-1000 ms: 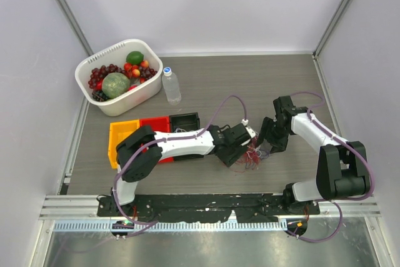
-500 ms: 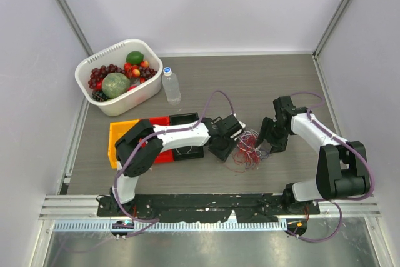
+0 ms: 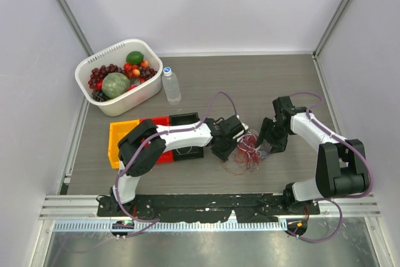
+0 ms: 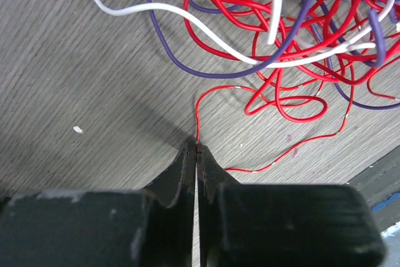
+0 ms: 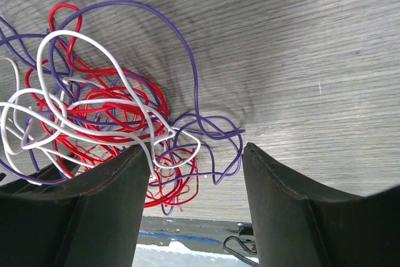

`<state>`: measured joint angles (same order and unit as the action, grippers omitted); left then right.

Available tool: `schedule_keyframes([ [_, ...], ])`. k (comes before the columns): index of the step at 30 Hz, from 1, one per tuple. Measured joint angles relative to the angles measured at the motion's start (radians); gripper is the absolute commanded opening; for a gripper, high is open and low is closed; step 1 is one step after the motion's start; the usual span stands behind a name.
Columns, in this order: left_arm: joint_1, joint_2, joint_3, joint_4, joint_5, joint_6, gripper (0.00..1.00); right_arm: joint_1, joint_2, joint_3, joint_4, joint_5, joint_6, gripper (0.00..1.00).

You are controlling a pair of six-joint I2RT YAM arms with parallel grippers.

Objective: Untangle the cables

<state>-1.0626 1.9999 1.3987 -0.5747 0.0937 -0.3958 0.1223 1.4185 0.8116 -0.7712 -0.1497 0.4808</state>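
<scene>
Cables (image 3: pixel 249 152): one red/white/purple tangle on the table (image 3: pixel 206 79), between the two grippers. Left gripper (image 4: pixel 197 149): jaws pressed together. A single red strand runs from the tangle straight into the seam at the tips. It looks pinched, though the contact itself is hidden. The bulk of the tangle lies ahead of the tips. Right gripper (image 5: pixel 195 152): jaws wide apart, gripping nothing. Purple and white loops at the tangle's edge lie in the gap.
</scene>
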Motion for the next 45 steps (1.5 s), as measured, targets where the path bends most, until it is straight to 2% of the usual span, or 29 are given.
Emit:
schedule_keyframes([
  [9, -0.035, -0.057, -0.061, 0.019, -0.111, 0.044, 0.00, 0.003, -0.007, 0.000, 0.004, -0.027, -0.006, 0.68],
  [18, -0.006, -0.328, -0.109, 0.130, -0.094, 0.061, 0.00, 0.007, -0.090, 0.002, 0.011, -0.092, -0.038, 0.73],
  [24, 0.050, -0.447, -0.109, 0.216, -0.055, 0.028, 0.00, 0.007, -0.113, 0.002, 0.043, -0.156, -0.043, 0.73],
  [31, 0.097, -0.475, -0.095, 0.248, -0.034, 0.000, 0.00, 0.028, -0.155, 0.002, 0.079, -0.216, -0.065, 0.75],
  [38, 0.098, -0.477, -0.039, 0.266, 0.017, -0.026, 0.00, 0.131, -0.154, 0.004, 0.122, -0.220, -0.052, 0.75],
  [45, 0.098, -0.503, 0.000, 0.306, 0.074, -0.070, 0.00, 0.208, -0.071, 0.045, 0.145, -0.125, -0.002, 0.67],
])
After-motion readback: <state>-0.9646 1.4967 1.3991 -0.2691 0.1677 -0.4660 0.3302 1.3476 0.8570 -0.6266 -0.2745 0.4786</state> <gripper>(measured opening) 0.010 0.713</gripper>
